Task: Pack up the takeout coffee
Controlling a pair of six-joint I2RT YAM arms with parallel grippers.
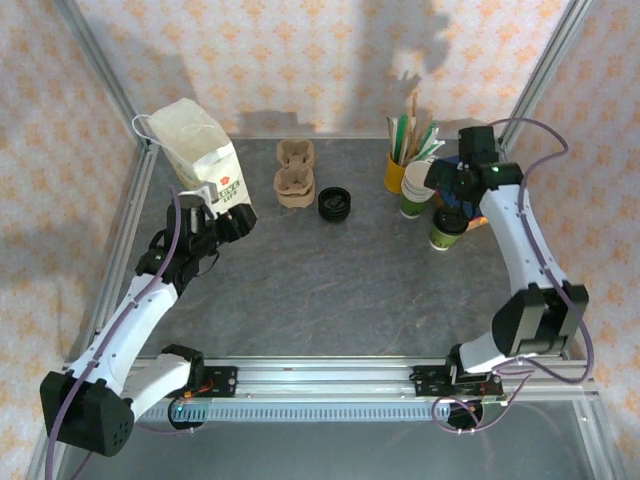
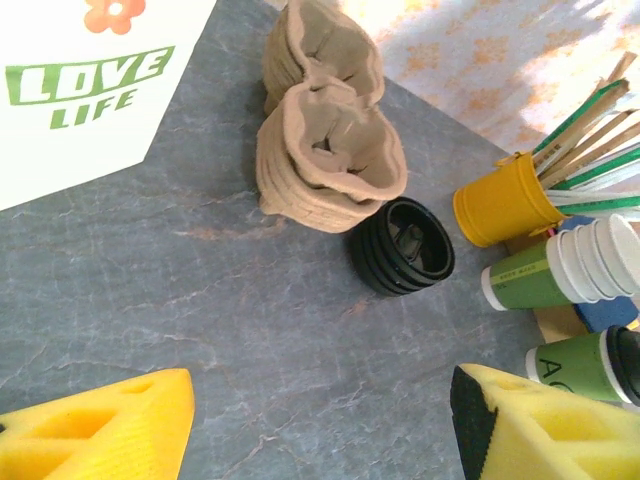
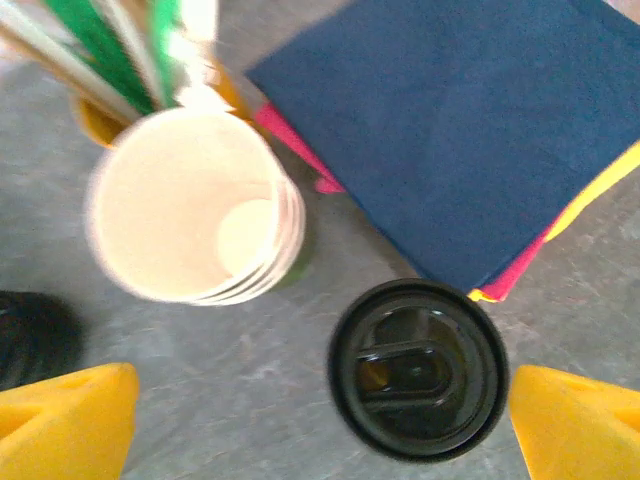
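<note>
**Operator:** Location of the takeout coffee [image 1: 449, 228], the small white-and-green paper cup with a round black plastic lid [image 3: 418, 368]?

**Technician:** Upright on the grey stone-pattern table [image 1: 330, 290], at 3 o'clock from table centre in the top view. Just beside the lidless stack of white-and-green paper cups [image 1: 416, 190], at 5 o'clock from it. Not yet packed. Well apart from the white paper bag with green lettering [image 1: 200, 150] at 10 o'clock.

**Operator:** State of the right gripper [image 3: 320, 425]?

**Technician:** Spread wide, gripping nothing. Positioned above the cup, with the lid between the two yellow fingers [image 3: 70, 420] in the right wrist view. Clear gap on the 9 o'clock side. Very close to the lid rim on the 3 o'clock side; contact there not determinable.

**Operator:** State of the left gripper [image 2: 320, 430]?

**Technician:** Spread apart and empty, with bare table between the fingers. Held near the base of the bag, at 5 o'clock from it in the top view.

**Operator:** Remaining items?

**Technician:**
- Stacked brown moulded-pulp cup carriers [image 1: 295, 187] at 11 o'clock from table centre.
- Stack of black plastic lids [image 1: 335, 204] just beside the carriers, at 4 o'clock from them.
- Yellow cup of sticks and straws [image 1: 397, 172] at 11 o'clock from the lidless stack.
- Dark blue napkins [image 3: 470, 130] lying over pink and yellow ones, at 1 o'clock from the lid in the right wrist view.
</note>
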